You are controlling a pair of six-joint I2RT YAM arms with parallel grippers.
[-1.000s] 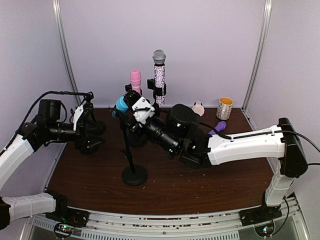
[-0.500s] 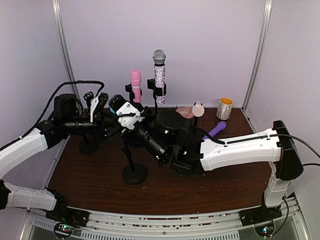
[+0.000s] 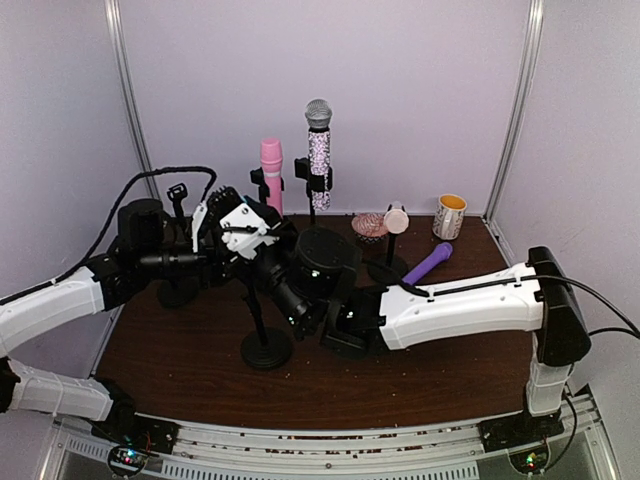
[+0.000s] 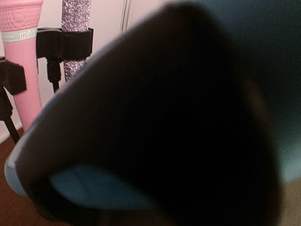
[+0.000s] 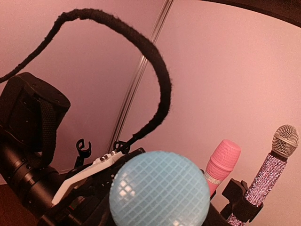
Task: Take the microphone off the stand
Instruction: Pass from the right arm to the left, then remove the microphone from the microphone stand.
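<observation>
Left gripper (image 3: pixel 213 215) has swung in from frame left to the blue mesh-headed microphone (image 5: pixel 160 188), apparently still on its black round-based stand (image 3: pixel 267 349). I cannot tell its fingers' state (view blocked). Right gripper (image 3: pixel 243 222) fingers hold the microphone.

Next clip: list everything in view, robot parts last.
blue microphone: 1, blue, in the right gripper
pink microphone: 1, pink, clipped in stand, back
glitter microphone: 1, silver, clipped in stand, back
purple microphone: 1, purple, lying on table, right
mug: 1, yellow-white, back right
round-base stand: 1, black, front centre
empty stand: 1, black, left
pale pink item: 1, pink, short stand, back centre
table: 1, dark brown
left gripper: 1, black, beside blue microphone
right gripper: 1, white-black, shut on blue microphone
</observation>
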